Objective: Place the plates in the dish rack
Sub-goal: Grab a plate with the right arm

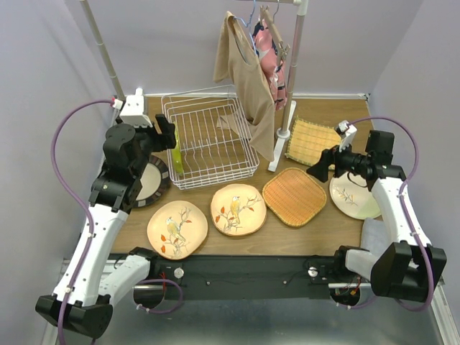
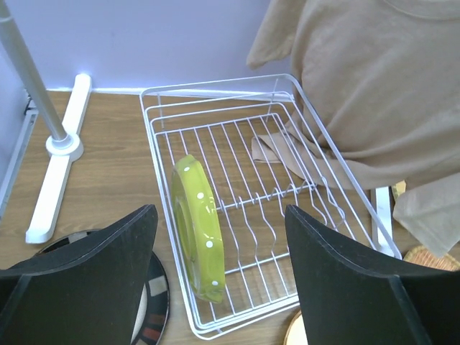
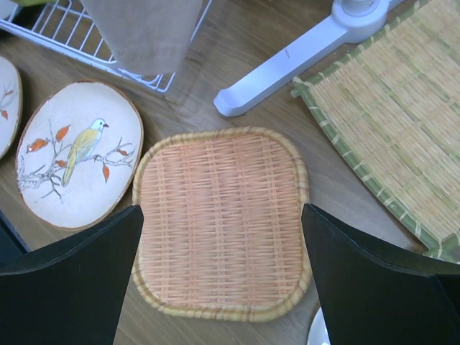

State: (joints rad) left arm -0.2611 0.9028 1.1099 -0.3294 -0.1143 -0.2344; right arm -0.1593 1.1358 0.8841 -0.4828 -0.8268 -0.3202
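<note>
Lime plate stands against the dish rack's left edge, prongs bare rightward; left gripper and right gripper both gape wide

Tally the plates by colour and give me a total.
Peach bird-painted plates: 2
Orange woven plate: 1
Yellow woven plate: 1
Lime dotted plate, standing in the dish rack: 1
Dark-rimmed beige plate: 1
Cream plate: 1
Total: 7
</note>
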